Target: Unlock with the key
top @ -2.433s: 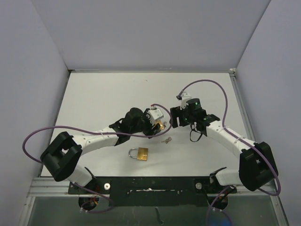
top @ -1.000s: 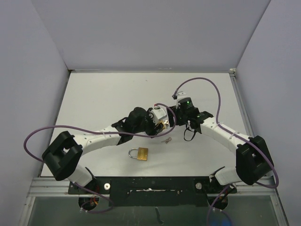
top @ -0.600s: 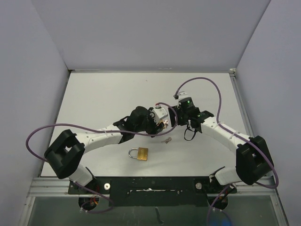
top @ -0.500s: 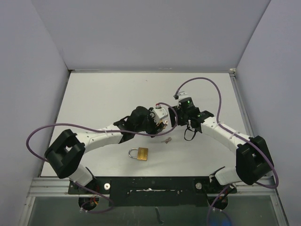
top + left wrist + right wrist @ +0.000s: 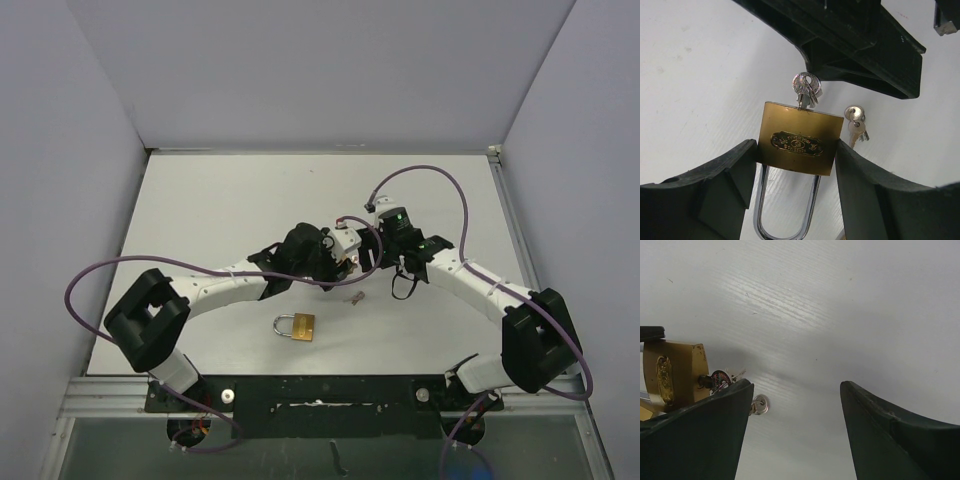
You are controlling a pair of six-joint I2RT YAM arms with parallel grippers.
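1. Two padlocks are in view. Your left end effector [image 5: 797, 150] is clamped on the brass padlock [image 5: 801, 142], one jaw pressed on each narrow side of the body, about half spread.
2. In the left wrist view its shackle [image 5: 812, 200] hangs toward 6 o'clock, and the key [image 5: 806, 90] sits in the keyway at 12 o'clock.
3. Your right end effector [image 5: 796, 390] stands wide apart and holds nothing. In its own view the key's head lies just beside the tip of the finger at 9 o'clock; you cannot tell whether they touch.
4. Loose keys [image 5: 856, 125] lie on the table [image 5: 200, 220] at 2 o'clock of the brass padlock, apart from it.
5. From above, the second padlock [image 5: 297, 325] lies flat on the table at 6 o'clock of both end effectors, its shackle toward 9 o'clock, with nothing touching it.
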